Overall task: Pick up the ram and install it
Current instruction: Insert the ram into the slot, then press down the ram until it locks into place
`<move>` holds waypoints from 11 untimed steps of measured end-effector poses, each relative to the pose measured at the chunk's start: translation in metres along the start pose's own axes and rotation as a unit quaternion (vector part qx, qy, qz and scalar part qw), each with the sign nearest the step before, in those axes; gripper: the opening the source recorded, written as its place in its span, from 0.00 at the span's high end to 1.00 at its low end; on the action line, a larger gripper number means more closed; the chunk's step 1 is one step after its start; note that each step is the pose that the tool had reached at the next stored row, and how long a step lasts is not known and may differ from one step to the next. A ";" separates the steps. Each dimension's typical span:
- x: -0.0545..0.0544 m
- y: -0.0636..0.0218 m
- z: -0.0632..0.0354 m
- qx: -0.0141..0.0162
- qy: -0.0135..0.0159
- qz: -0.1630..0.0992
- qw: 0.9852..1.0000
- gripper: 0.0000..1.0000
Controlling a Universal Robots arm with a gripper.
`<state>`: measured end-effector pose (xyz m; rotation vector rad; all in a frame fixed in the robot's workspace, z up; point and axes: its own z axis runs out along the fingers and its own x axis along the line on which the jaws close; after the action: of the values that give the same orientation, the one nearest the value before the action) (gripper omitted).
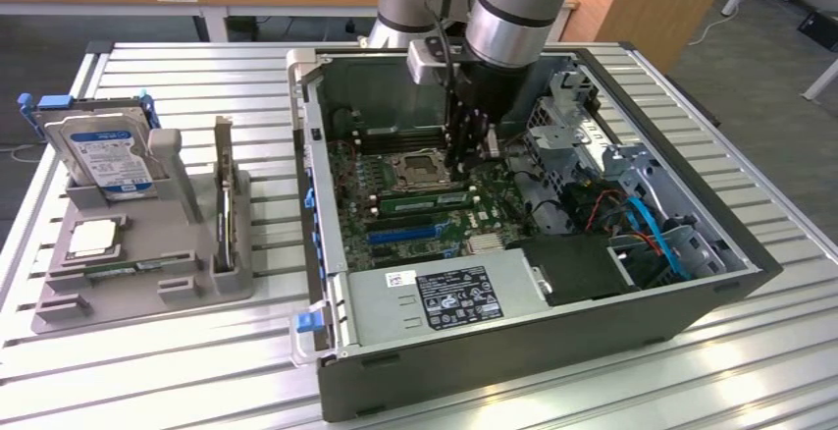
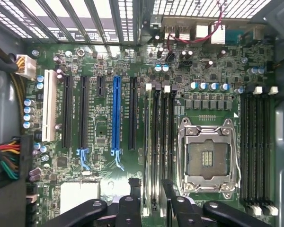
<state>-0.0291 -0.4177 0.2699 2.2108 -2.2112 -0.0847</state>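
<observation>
1. Gripper (image 1: 461, 160) hangs inside the open computer case (image 1: 524, 361), low over the motherboard (image 2: 99, 142). Fingers (image 2: 128, 208) are released and open only a little, grasping nothing.
2. Ram (image 1: 422, 199) stands on edge in a memory slot just on the near side of the CPU socket (image 1: 416, 167), its pale label facing near. In the wrist view the fingers sit either side of that bank of slots. Whether they touch the stick cannot be told.
3. Judgement: this is the seating stage, and the stick looks level in its slot. Doing it well means even pressure at both ends, the notch lined up, and both end latches snapped in. Whether the latches are closed cannot be told here.
4. Judgement: the risk is one end sitting high, or a finger catching the stick's top edge.
5. Writing: the power supply label (image 1: 454, 297) carries print and marks, none legible. The hard drive (image 1: 112, 155), in the grey tray (image 1: 171, 283) on the desk (image 1: 196, 371) at the exterior view's left, has a blue-and-white label, unreadable. Board lettering is too small to read.
</observation>
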 end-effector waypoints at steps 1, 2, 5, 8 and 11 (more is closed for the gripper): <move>0.000 0.0001 -0.0015 0.000 0.000 0.000 1.000 0.69; 0.000 0.0001 -0.0026 0.000 0.000 0.000 1.000 0.69; 0.000 0.0002 -0.0048 0.000 0.000 0.000 1.000 0.69; 0.000 0.0002 -0.0049 0.000 0.000 0.000 1.000 0.69; 0.000 0.0002 -0.0049 0.000 0.000 0.000 1.000 0.69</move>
<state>-0.0291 -0.4177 0.2748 2.2108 -2.2113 -0.0847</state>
